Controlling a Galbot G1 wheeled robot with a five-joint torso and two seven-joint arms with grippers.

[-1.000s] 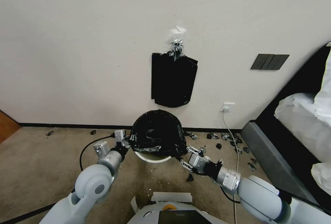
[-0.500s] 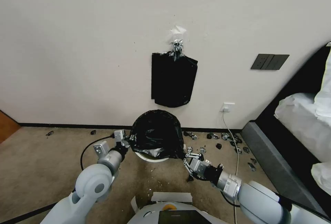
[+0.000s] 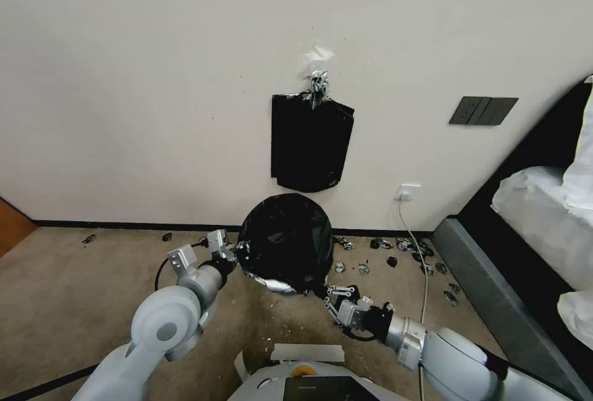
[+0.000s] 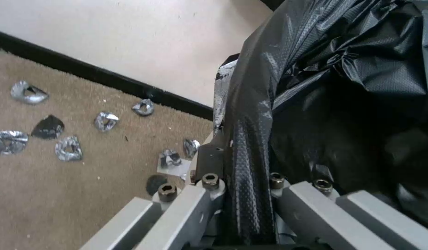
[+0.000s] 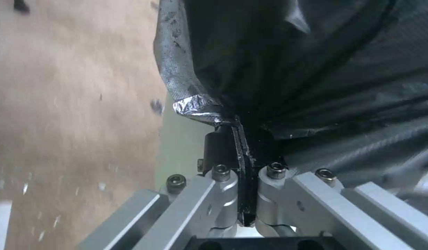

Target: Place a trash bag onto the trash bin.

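Since half a second ago, the trash bag (image 3: 285,240) is being seen drawn lower over the trash bin (image 5: 177,146), so that the cream rim visible earlier in the head view is now being covered by black plastic, and the right gripper (image 3: 331,298) is being seen lower and closer to the robot's base.

Beige carpet (image 3: 74,290) is being crossed by both arms, in front of a pale wall (image 3: 154,80) on which a flat black bundle of bags (image 3: 311,141) is hanging above the bin. At the right, a dark bed frame (image 3: 494,290) with white bedding is being seen.

The bag is being stretched glossy and crinkled over the mouth of the bin at the wall's foot, between the two grippers. In the right wrist view a strip of the bin's pale wall is showing beside the bag's hem.

The left gripper (image 3: 235,252) is being held at the bag's left side, its jaws clamped on a fold of the plastic (image 4: 248,173). The right gripper is being held at the bag's lower right edge, its jaws closed tight on the hem (image 5: 241,152).

Small silvery and black scraps (image 3: 395,244) are lying scattered on the carpet along the baseboard.
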